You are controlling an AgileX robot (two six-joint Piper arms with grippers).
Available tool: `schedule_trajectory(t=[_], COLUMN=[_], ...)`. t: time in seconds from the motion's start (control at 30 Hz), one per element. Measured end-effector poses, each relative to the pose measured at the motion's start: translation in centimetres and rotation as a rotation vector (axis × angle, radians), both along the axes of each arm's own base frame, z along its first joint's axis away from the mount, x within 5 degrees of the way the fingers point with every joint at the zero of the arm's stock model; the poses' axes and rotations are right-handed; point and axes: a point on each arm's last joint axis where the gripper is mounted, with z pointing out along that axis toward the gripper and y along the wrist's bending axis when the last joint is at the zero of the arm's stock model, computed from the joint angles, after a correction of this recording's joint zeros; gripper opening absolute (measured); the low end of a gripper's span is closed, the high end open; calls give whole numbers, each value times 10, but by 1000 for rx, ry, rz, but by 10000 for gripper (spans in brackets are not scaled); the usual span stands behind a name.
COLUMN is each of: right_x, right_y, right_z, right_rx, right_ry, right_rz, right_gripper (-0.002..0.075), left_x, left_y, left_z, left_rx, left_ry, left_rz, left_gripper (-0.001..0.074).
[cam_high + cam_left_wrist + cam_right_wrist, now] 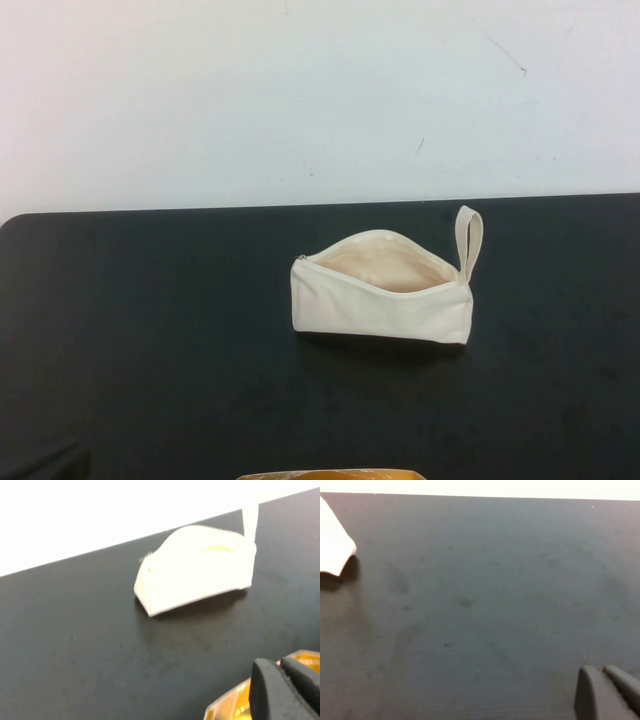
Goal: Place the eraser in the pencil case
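The pencil case (382, 290) stands unzipped mid-counter toward the back edge. The wrist views show claws — left gripper (286, 687) and right gripper (607, 690), both narrowed shut; eraser unseen.

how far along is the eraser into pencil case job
Done: the pencil case stands unzipped on the black table, its mouth gaping. In hand: nothing. The left pincer and right pincer both hang empty above the table. Left: everything, as no eraser shows in any view.

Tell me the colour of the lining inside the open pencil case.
Pale beige, inside the cream-white pencil case; the high view shows it best.
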Motion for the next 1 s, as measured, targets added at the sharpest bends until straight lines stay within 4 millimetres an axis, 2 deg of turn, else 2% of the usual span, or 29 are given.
schedule_trajectory(t=[0.33,0.6,0.77,1.0], right_x=[0,0,0,0], right_y=[0,0,0,0], right_z=[0,0,0,0], right_rx=[0,0,0,0], right_ry=[0,0,0,0], right_rz=[0,0,0,0], right_gripper=[-1,-1,-1,-1], left_x=[-7,-1,6,0], left_y=[4,6,14,35], left_z=[-12,-15,-34,-75], left_rx=[71,48,8,-2], left_ry=[118,49,-68,-69], left_rz=[-11,45,182,444], left_gripper=[6,6,6,6])
